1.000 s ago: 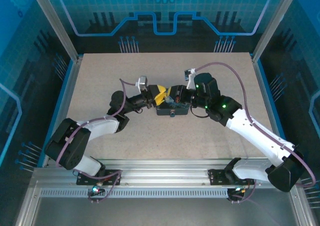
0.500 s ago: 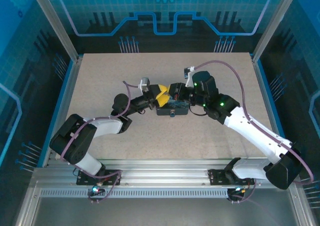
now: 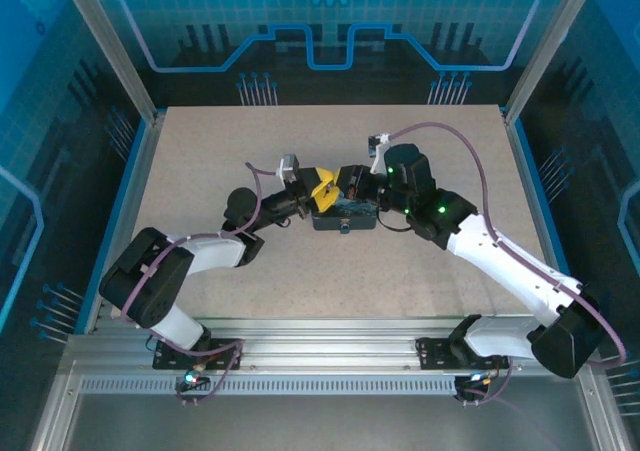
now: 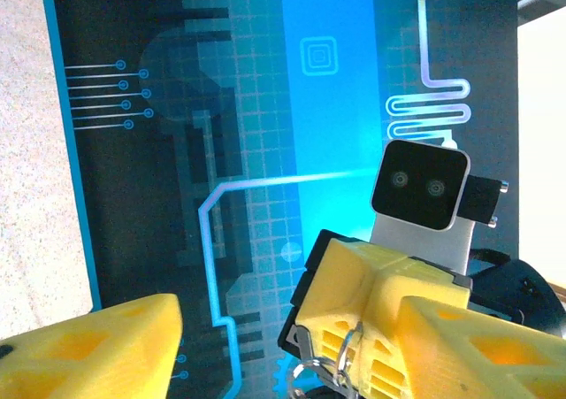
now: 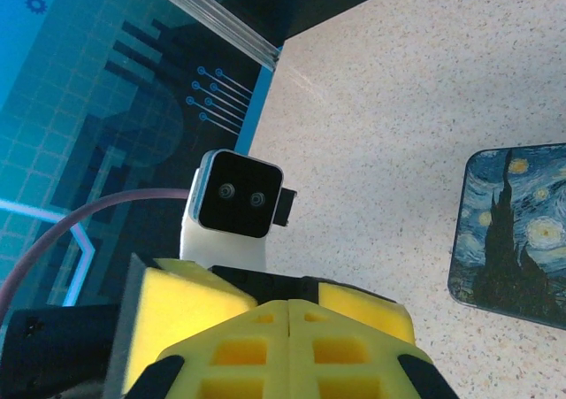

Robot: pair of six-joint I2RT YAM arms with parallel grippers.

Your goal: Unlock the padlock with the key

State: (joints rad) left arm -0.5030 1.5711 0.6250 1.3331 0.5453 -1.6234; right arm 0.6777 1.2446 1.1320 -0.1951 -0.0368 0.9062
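arms are meeting over the painted tin box in the middle of the table. the right gripper is squeezing its jaws tight together. in the left wrist view a small metal key ring is hanging from its tip, so the key is likely sitting there, though it is too tiny to make out. the left gripper is holding its jaws wide apart on both sides of that tip, gripping nothing. the padlock seems to be poking out at the near edge of the box. the two grippers are crowding each other. if the left one closes carelessly, it may be knocking the ring loose and sending the key down beside the box.
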